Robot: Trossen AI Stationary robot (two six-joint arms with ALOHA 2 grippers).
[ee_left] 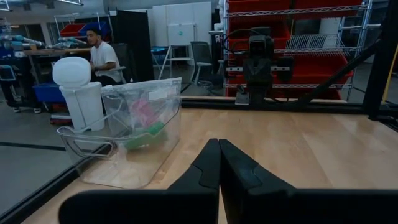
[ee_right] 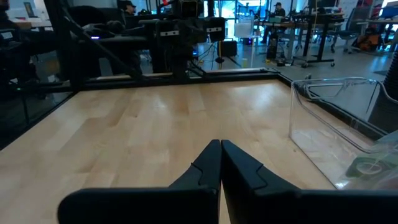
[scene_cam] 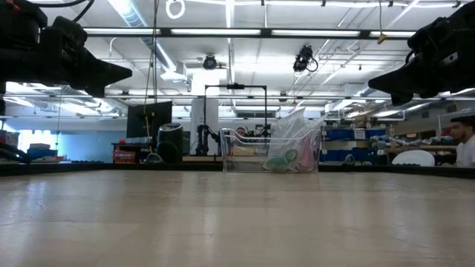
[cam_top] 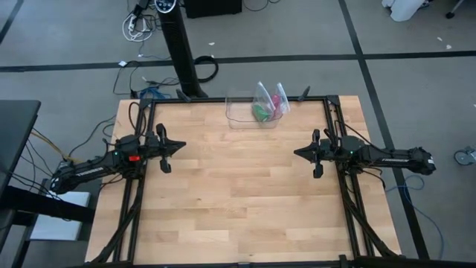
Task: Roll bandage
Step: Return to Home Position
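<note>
Left gripper (cam_top: 181, 146), right gripper (cam_top: 298, 152): well apart from bandage (cam_top: 260, 113).

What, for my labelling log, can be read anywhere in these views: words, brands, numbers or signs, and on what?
No text can be read.
Pale strip on the zip bag in the clear bin: too blurred to read.
Red patch on the left arm: too small to read.
</note>
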